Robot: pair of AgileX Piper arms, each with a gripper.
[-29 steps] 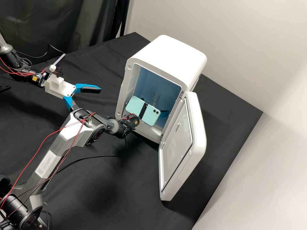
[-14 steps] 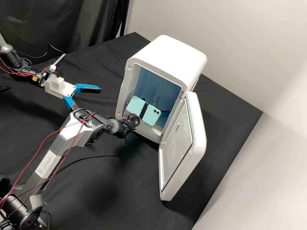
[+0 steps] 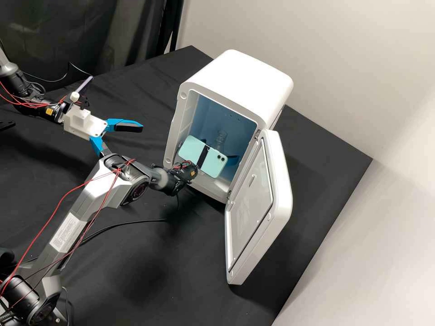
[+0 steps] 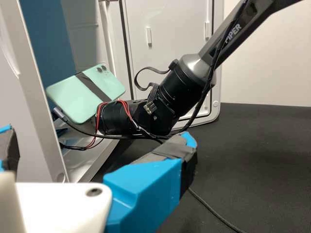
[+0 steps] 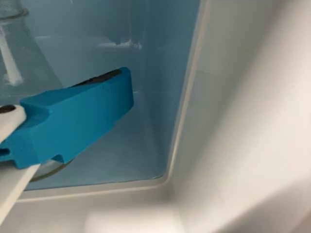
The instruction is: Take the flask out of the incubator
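Status: incubator upright on table, door swung fully open toward the camera. Flask seen inside the blue chamber, standing upright on the floor twd the back; not yet taken out.

R arm is reached in through the opening, R gripper low in the chamber, just beside the flask. In the R wrist view the glass wall of the flask is seen right behind the blue of the gripper. Open or clamped: cannot be told; contact w/ glass not confirmed.

L gripper is held above the table, well apart from the incubator, fingers spread, nothing between them.

Mint phone is strapped to the R wrist, sitting in the door opening close to the frame.

Step in hand (judged): securing the flask before withdrawal.

Notes for doing it well:
- Grip to be set low on the neck or at the shoulder, centred, so the glass cannot pivot.
- Closure to be gentle; smooth glass is prob. slippery and breakable.
- Flask to be lifted only slightly, kept vertical.
- Withdrawal to be made straight back along the entry line; clearance of the phone vs. frame and door edge to be watched.
- L arm to be left parked clear of the exit path.
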